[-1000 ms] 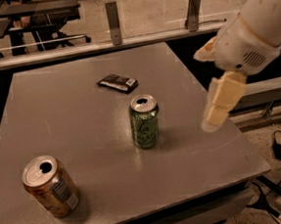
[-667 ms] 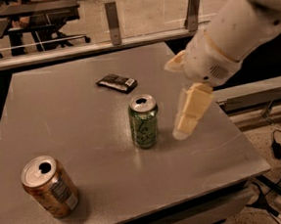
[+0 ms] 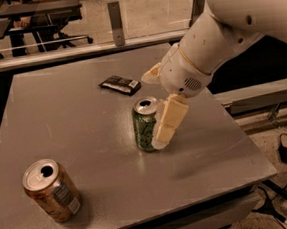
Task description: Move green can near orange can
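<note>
Camera view: the green can (image 3: 145, 125) stands upright near the middle of the counter (image 3: 83, 116). The pincer (image 3: 157, 106) is spread wide, one finger (image 3: 168, 122) against the can's 3 o'clock side, the other up at its 12 o'clock. The orange can (image 3: 52, 190) stands well apart at 7 o'clock, and a flat black packet (image 3: 120, 84) lies at 11 o'clock.

Bulky white arm (image 3: 245, 12), dark holes (image 3: 247, 20), vent grille (image 3: 193, 84), cream blocky jaws at its lower end.
</note>
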